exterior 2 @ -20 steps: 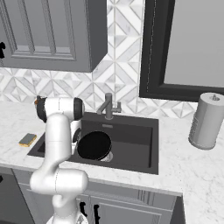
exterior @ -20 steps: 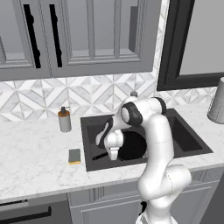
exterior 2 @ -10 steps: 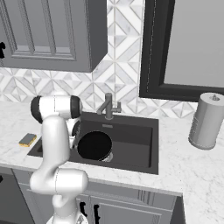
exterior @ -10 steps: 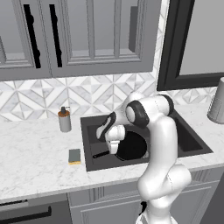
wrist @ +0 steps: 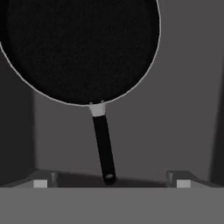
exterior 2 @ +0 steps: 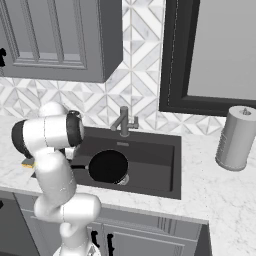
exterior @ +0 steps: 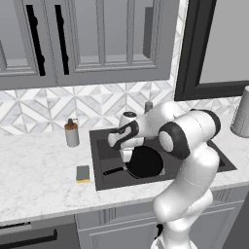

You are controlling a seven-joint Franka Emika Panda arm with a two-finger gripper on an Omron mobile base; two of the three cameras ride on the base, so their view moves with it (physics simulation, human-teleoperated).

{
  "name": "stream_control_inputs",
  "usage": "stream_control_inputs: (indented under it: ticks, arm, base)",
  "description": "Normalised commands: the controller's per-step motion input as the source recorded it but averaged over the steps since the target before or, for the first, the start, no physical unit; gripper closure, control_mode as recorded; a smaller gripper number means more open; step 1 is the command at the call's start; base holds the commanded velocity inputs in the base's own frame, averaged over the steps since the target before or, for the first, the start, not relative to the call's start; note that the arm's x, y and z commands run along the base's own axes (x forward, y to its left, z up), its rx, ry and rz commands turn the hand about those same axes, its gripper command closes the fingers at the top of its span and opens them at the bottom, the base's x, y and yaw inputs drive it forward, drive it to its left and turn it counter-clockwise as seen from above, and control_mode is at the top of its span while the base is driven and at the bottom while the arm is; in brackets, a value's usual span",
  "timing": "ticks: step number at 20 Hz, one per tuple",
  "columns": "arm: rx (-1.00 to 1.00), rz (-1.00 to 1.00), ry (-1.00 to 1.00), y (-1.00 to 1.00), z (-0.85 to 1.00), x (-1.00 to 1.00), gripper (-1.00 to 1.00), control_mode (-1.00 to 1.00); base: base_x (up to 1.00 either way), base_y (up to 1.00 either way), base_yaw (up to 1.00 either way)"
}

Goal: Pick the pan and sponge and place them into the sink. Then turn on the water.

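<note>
— While the arm hangs over the basin, what's the big picture?
— Sink: dark recess set in the marble table. Pan lies flat on the sink floor, handle pointing toward the left wall. First placing still to come.
— Gripper?
— Gripper sits just above the pan's handle side, fingers spread wide, nothing between them. In the hand view the handle end lies between the two tips, apart from both.
— So which step now?
— Judged: pan not yet gripped, pan is next. Sponge rests on the table just left of the sink, near the front edge.
— Next move calls for?
— Come down over the pan's handle, close on it. Faucet dry; no stream yet.
</note>
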Motion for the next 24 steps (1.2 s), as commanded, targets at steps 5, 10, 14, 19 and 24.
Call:
stream_control_inputs:
  ticks: [5,10,14,19,24]
  arm:
    - [-0.01,0.11,-0.20,0.00,0.82,-0.90,-1.00,-1.00]
    - [0.00,0.30,0.00,0.00,0.18,-0.31,-1.00,-1.00]
    - [0.18,0.08,0.11,-0.09,0.16,0.19,-1.00,-1.00]
    - [0.19,0.22,0.16,-0.03,0.17,0.40,-1.00,-1.00]
    - [-0.07,0.40,0.05,0.21,0.00,0.00,-1.00,-1.00]
  base:
    - [0.00,0.00,0.00]
    - [0.00,0.00,0.00]
    - [0.00,0.00,0.00]
    - [0.00,0.00,0.00]
    - [0.00,0.00,0.00]
